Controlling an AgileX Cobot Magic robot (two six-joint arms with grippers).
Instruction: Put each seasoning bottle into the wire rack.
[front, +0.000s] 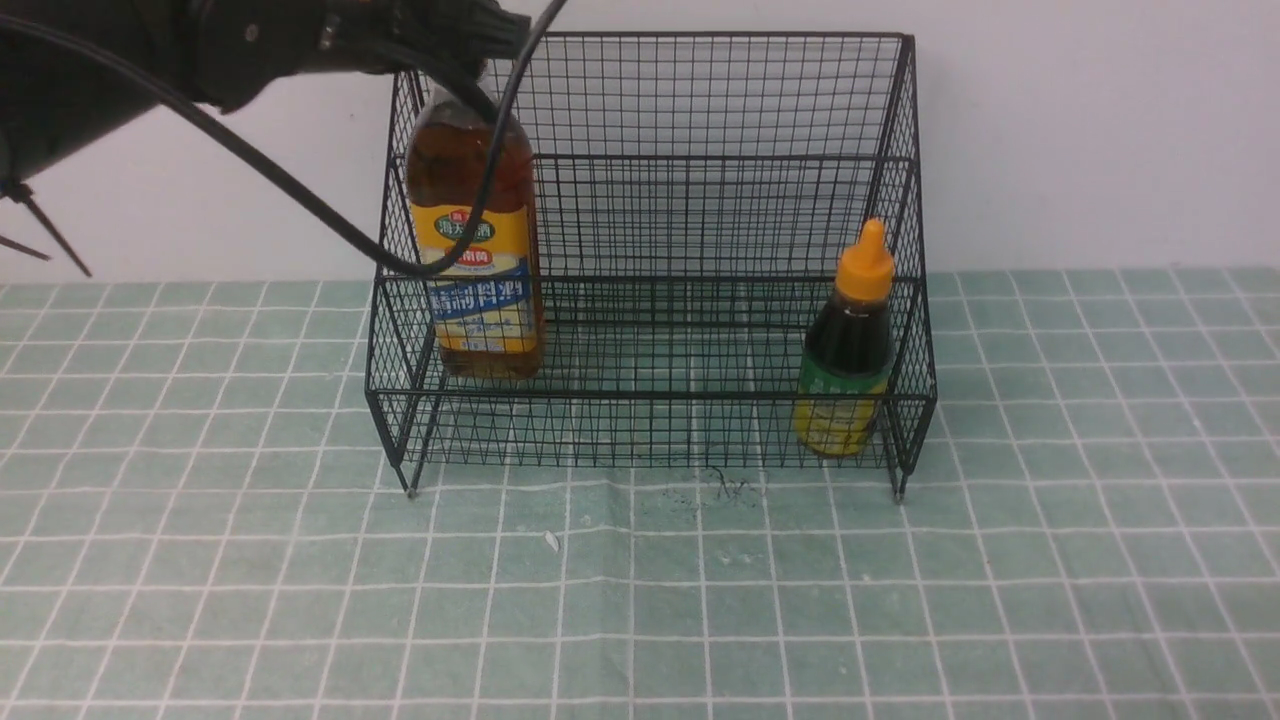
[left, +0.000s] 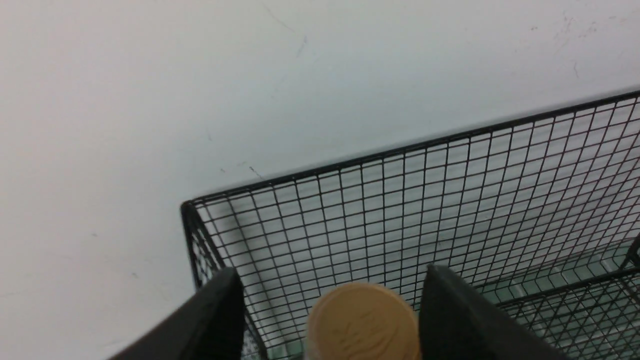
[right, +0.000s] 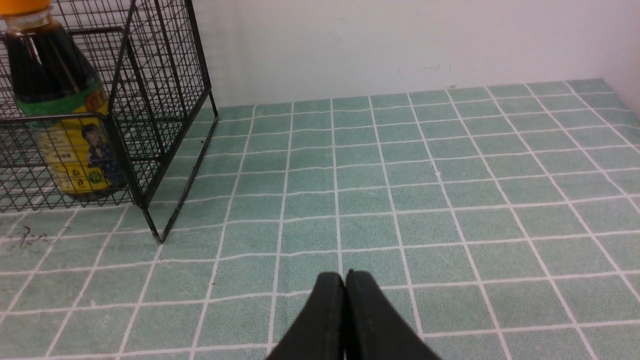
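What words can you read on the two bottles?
Tall amber bottle: Chinese characters on a yellow-blue label, too blurred to quote.
Its gold cap: an embossed mark, unreadable.
Small dark bottle: tiny print beside a picture of a person, too small to read.
Wire rack: no text.

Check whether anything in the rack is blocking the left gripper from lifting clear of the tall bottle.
Nothing visible does. The left gripper straddles the gold cap of the tall bottle, gaps showing either side. The wire rack is open-topped, and the small dark bottle stands at the opposite end.
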